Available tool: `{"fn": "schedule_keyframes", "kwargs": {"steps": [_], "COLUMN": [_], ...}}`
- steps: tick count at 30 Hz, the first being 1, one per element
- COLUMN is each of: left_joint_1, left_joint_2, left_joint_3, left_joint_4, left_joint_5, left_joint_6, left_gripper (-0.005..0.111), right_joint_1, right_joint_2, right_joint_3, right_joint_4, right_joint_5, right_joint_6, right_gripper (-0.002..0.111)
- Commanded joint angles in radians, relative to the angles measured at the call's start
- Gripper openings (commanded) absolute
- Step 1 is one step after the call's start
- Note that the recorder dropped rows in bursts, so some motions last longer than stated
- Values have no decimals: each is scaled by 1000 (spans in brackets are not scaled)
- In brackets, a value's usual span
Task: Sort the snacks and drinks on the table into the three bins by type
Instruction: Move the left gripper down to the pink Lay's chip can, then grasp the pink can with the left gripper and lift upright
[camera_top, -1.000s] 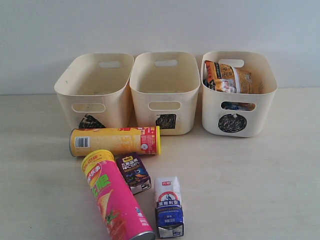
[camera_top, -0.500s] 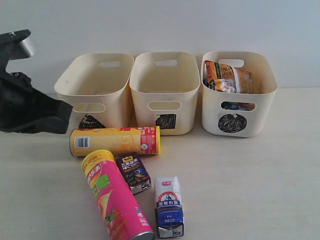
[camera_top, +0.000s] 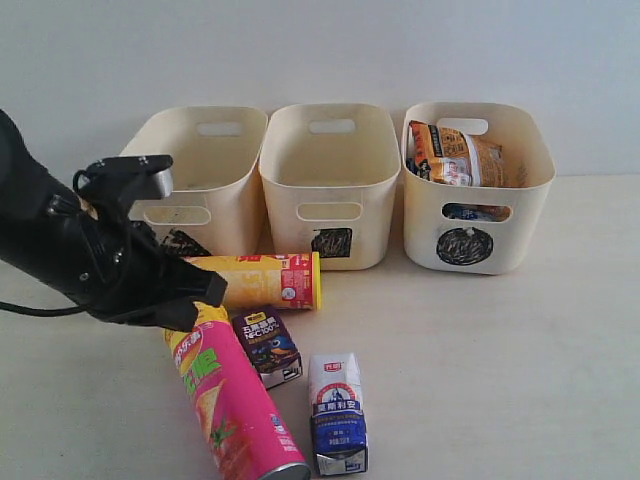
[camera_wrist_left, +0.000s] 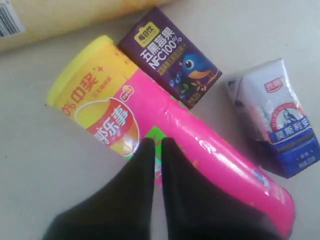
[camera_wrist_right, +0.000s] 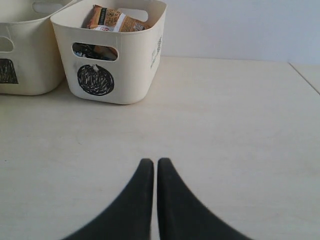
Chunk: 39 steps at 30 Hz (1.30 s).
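the bags (camera_top: 455, 153) are in the circle bin (camera_top: 525, 225) by the back edge; yellow tube (camera_top: 255, 282), pink tube (camera_top: 230, 400), purple carton (camera_top: 266, 347) and white carton (camera_top: 337, 410) wait unsorted. left gripper (camera_wrist_left: 157, 144), right gripper (camera_wrist_right: 152, 162): fingers together, empty.

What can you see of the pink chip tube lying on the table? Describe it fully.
The pink chip tube is a glossy cylinder with a yellow lid, a silvery base rim, a yellow-and-red label panel and a green patch. It lies on its side on the table, lid toward the bins, base nearest the camera. The purple carton lies close beside its lid end. The left gripper, shut, hangs over it; contact cannot be told.
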Motion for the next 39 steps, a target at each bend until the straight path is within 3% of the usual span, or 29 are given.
{"fn": "schedule_keyframes", "kwargs": {"steps": [1, 8, 10, 15, 20, 26, 34, 38, 39], "left_joint_1": [-7, -7, -7, -7, -7, -7, -7, -7, -7], "left_joint_2": [54, 75, 75, 155, 240, 281, 281, 281, 279], "left_joint_3": [-7, -7, -7, -7, -7, -7, -5, -5, -5], "left_joint_4": [-2, -2, -2, -2, 6, 78, 144, 183, 189], "left_joint_5": [-6, -13, -25, -90, -156, -114, -69, -48, -44], "left_joint_6": [-12, -12, -10, -101, -101, -101, -148, -143, -144], "left_gripper": [17, 98, 106, 97, 97, 90, 42, 3, 4], "right_joint_1": [-7, -7, -7, -7, -7, -7, -7, -7, -7], "right_joint_2": [-5, -5, -5, -5, -5, -5, -5, -5, -5], "right_joint_3": [5, 5, 5, 5, 5, 5, 5, 5, 5], "right_joint_4": [-5, -5, -5, -5, 7, 7, 7, 7, 7], "right_joint_5": [-7, -7, -7, -7, -3, -3, -3, -3, -3], "right_joint_6": [0, 0, 0, 0, 0, 0, 0, 0, 0], "right_gripper": [0, 0, 0, 0, 0, 0, 0, 0, 0]}}
